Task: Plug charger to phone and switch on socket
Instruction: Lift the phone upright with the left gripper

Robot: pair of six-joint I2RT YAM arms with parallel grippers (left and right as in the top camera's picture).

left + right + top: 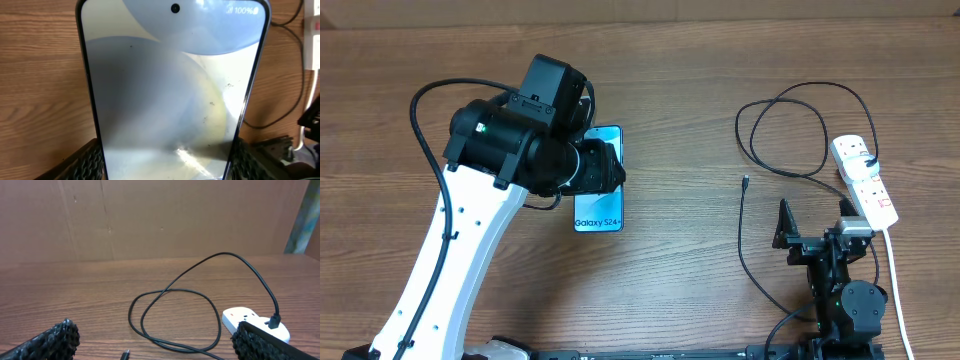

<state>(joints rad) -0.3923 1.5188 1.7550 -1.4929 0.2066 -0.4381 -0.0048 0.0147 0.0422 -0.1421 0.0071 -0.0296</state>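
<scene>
Brown wood grain covers the desk (670, 90), and a plain brown board is seen behind it in the right wrist view.

The phone (600, 215) is held up left of the middle of the desk, its long side running away from the robot. Its pale blue screen faces up and the words "Galaxy S24+" are shown at its near end. Its far half is covered from above by the black wrist of the left arm (470, 230). In the left wrist view the phone (170, 90) fills the picture. The left jaws are closed on it, with one ribbed pad (90, 160) laid against each long edge. It is lifted off the desk.

The socket (865, 178) lies at the right side of the desk, and its thick white cord (895, 280) is led back toward the near edge. The charger (790, 130) is plugged into the socket's middle outlet. From there its thin black cable is laid in loose loops to the left and trails toward the robot. Its connector tip (745, 181) lies free on the wood, well apart from the phone.

The right arm (845, 290) is held low near the front edge, just beside the socket. The right jaws are spread wide and nothing is held between them. Beyond them the charger (175, 315), its tip (125, 354) and the socket (247, 319) are seen.
</scene>
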